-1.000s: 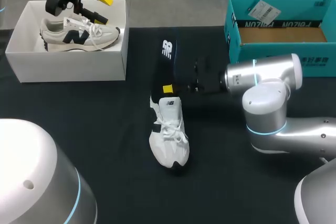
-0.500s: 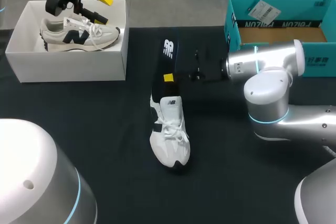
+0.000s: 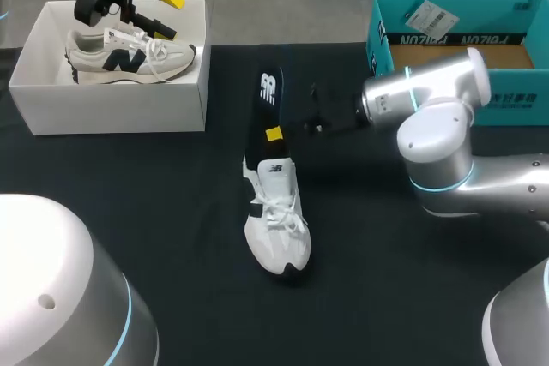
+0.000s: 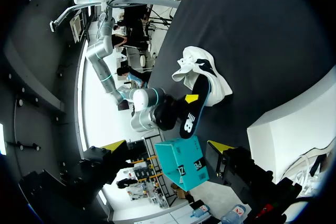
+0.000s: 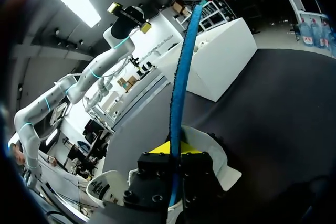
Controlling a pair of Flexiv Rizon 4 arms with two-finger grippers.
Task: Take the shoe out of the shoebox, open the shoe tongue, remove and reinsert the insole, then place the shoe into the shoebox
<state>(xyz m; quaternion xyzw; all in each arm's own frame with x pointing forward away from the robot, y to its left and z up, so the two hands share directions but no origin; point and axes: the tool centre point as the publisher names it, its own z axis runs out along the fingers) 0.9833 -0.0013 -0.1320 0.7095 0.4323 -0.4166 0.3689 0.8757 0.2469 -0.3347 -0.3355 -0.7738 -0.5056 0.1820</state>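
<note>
Even overhead light fills the head view: the black table (image 3: 171, 212) looks matte, and the white shoebox (image 3: 111, 109) and shoe (image 3: 276, 220) cast only faint, soft shadows. In the right wrist view a ceiling light strip (image 5: 71, 3) glares white beside the blue-edged insole (image 5: 181, 77); in the left wrist view a patch beyond the table washes out.

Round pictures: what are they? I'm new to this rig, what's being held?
They come from a camera on each arm's wrist; the other looks down from above. Two robot arms work over a black table. The right gripper has its fingers shut on a flat black insole, its lower end at the heel of the white lace-up sneaker. The left gripper hangs open over a white cardboard shoebox holding a beige sneaker. A teal cardboard box stands at the right.
</note>
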